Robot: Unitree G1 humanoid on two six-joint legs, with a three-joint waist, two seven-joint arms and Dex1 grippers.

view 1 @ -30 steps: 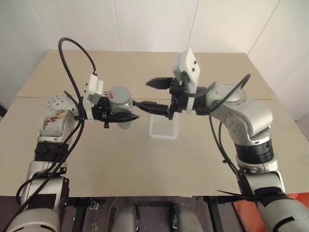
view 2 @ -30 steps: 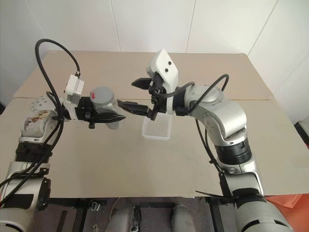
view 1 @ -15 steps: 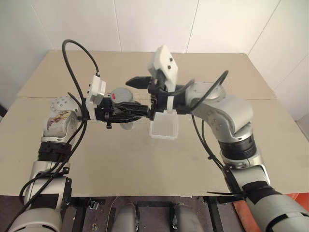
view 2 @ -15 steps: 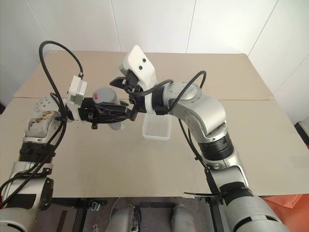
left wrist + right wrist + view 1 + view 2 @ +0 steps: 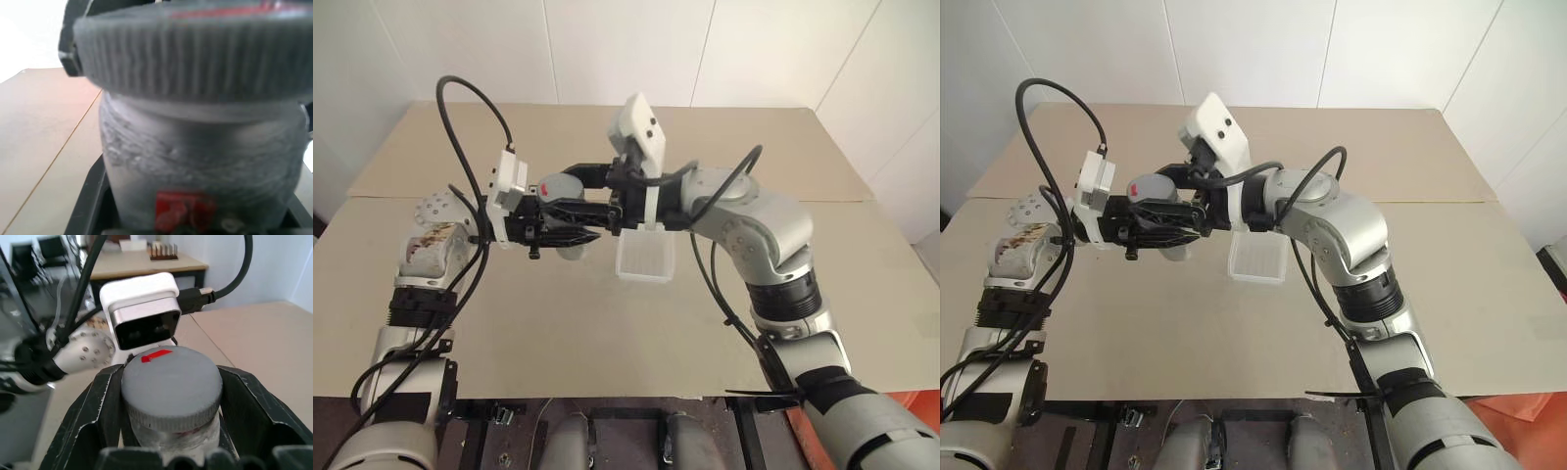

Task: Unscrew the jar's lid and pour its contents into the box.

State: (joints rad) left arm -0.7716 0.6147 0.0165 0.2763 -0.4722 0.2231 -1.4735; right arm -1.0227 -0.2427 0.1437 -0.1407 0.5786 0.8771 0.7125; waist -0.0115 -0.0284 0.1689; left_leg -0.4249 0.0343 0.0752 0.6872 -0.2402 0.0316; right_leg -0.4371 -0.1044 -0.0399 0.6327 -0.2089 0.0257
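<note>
My left gripper (image 5: pixel 579 227) is shut on the jar (image 5: pixel 200 156), a silvery cylinder with a red mark, and holds it upright above the table. The grey ribbed lid (image 5: pixel 171 384) with a red mark on top sits on the jar. My right gripper (image 5: pixel 563 186) reaches in level from the right and is shut on the lid (image 5: pixel 560 186), one black finger (image 5: pixel 98 406) pressed against each side. The contents are hidden behind the jar's cloudy wall. The translucent white box (image 5: pixel 644 258) lies on the table just right of the jar, below the right wrist.
The tan table (image 5: pixel 607 333) has a seam across its middle and white walls behind it. The left wrist's white camera block (image 5: pixel 142 316) and its black cables sit close behind the jar. Open tabletop lies in front of the box.
My right gripper has swung left from beside the box to the jar's top, and its wide-open fingers have closed on the lid. The left gripper and jar kept still.
</note>
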